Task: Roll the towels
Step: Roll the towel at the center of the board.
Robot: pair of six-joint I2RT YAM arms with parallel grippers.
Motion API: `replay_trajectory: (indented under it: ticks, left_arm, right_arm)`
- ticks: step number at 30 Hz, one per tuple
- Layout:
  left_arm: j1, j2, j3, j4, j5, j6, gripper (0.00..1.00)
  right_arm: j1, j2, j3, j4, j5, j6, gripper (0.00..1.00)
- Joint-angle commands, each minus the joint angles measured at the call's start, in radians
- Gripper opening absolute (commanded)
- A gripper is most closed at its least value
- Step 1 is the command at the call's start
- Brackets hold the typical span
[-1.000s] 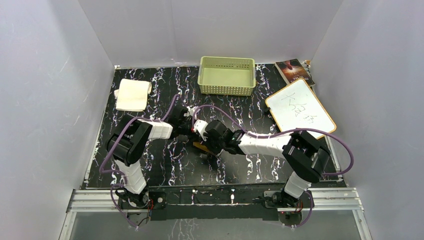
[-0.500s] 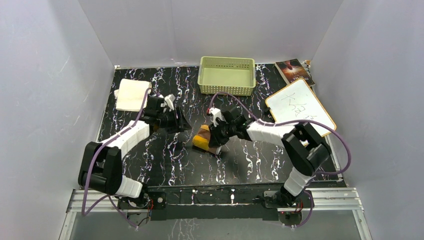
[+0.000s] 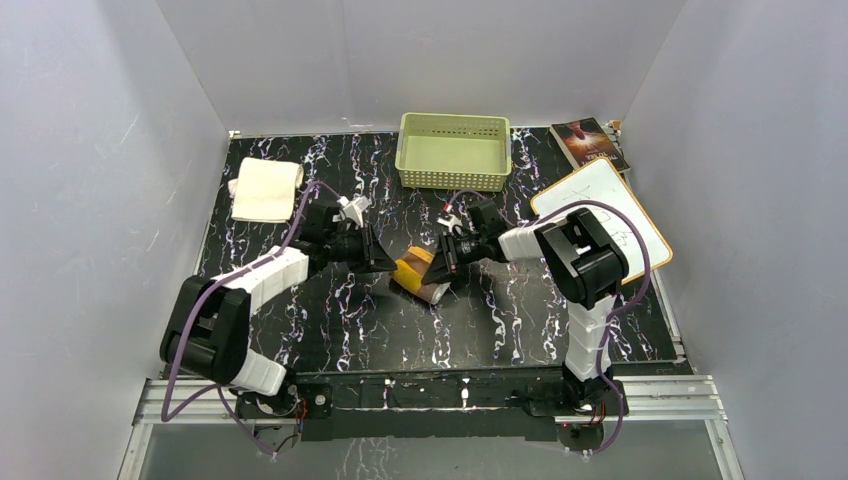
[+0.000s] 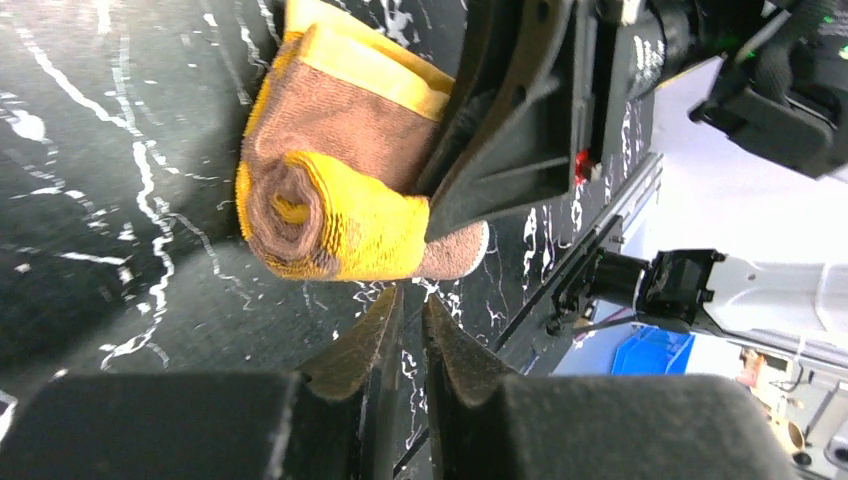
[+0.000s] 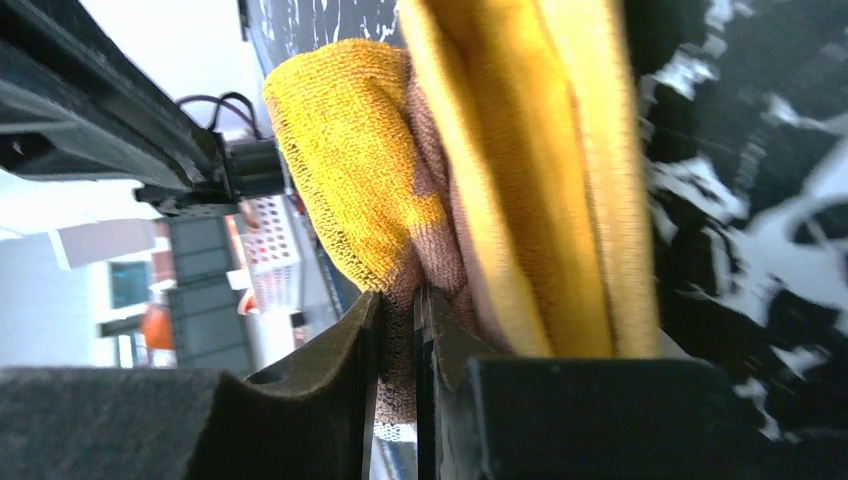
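The black marbled desk (image 3: 330,330) is carrying everything. The right arm (image 3: 585,260) is reaching in over it and hiding the near-left part of the white board (image 3: 625,240) with the orange rim. The green basket (image 3: 455,150) is sitting at the far edge, with a book (image 3: 590,143) lying just beside it.

The cream-white towel (image 3: 265,190) is lying in the far left corner, close beside the left arm. From above it is hard to make out whether it is rolled or only folded.

The mustard-yellow and brown towel (image 3: 420,275) is lying mid-desk between the two grippers. In the left wrist view its open end is showing a rolled spiral, while the right gripper's black body is blocking its other side.

The right gripper (image 5: 400,295) is pinching a fold of that towel's brown terry edge in its clenched jaws. The left gripper (image 4: 412,300) is holding nothing, its jaws drawn almost together with a thin slit between them. Its tips are sitting just beside the roll, and whether they are touching it is unclear.
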Motion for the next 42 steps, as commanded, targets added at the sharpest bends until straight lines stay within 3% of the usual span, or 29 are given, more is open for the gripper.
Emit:
replay_trajectory:
  ticks: [1,9,14,19,23,32,42]
  left_arm:
    - [-0.032,0.03,-0.004,0.123,0.089,-0.054,0.11]
    - [-0.054,0.166,0.021,0.255,0.113,-0.082,0.11]
    - [-0.061,0.274,0.008,0.304,0.093,-0.077,0.08]
    - [-0.074,0.344,0.032,0.264,0.046,-0.033,0.06]
    - [-0.08,0.393,0.071,0.203,0.023,0.006,0.05]
    - [-0.08,0.459,0.146,0.105,0.024,0.053,0.04]
    - [-0.08,0.484,0.173,0.054,0.028,0.08,0.04]
  right_arm:
    - [-0.047,0.055,-0.059,0.129,-0.045,0.185,0.09]
    - [-0.06,0.123,-0.1,0.206,-0.077,0.302,0.1]
    - [-0.062,0.108,-0.091,0.145,-0.035,0.269,0.2]
    - [-0.048,-0.014,0.023,-0.17,0.208,-0.015,0.42]
    - [0.01,-0.168,0.085,-0.316,0.481,-0.229,0.45]
    - [0.21,-0.529,-0.061,-0.174,0.861,-0.497,0.47]
    - [0.401,-0.472,-0.073,-0.223,1.036,-0.633,0.46]
